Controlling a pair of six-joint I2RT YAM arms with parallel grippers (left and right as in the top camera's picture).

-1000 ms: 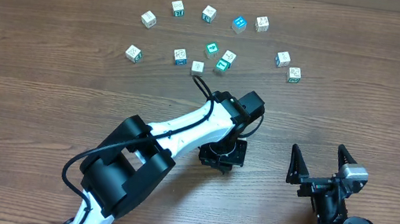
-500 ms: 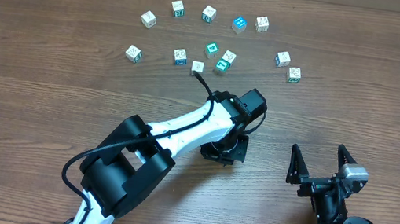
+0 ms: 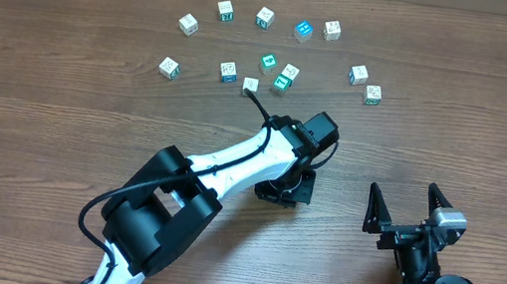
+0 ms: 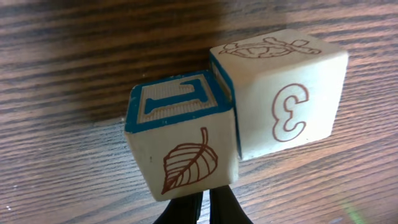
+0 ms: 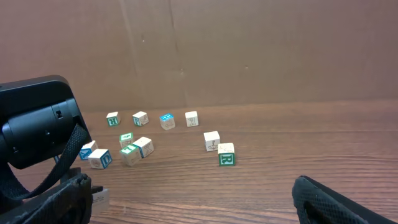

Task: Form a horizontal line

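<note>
1. Jaws of the left gripper [image 4: 200,210] are pressed together and empty, at the bottom edge just below the leaf cube [image 4: 186,155].
2. Touching that one, mid-frame right, is the number-3 cube [image 4: 286,106].
3. Across the overhead's upper middle lie loose cubes [image 3: 265,17].
4. At lower right, the right gripper [image 3: 407,210] is spread and empty.

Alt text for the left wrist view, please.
A blue-topped cube with a leaf on its side touches a white cube marked 3, on a wooden table. The left end effector, shut, shows at the bottom edge.
</note>
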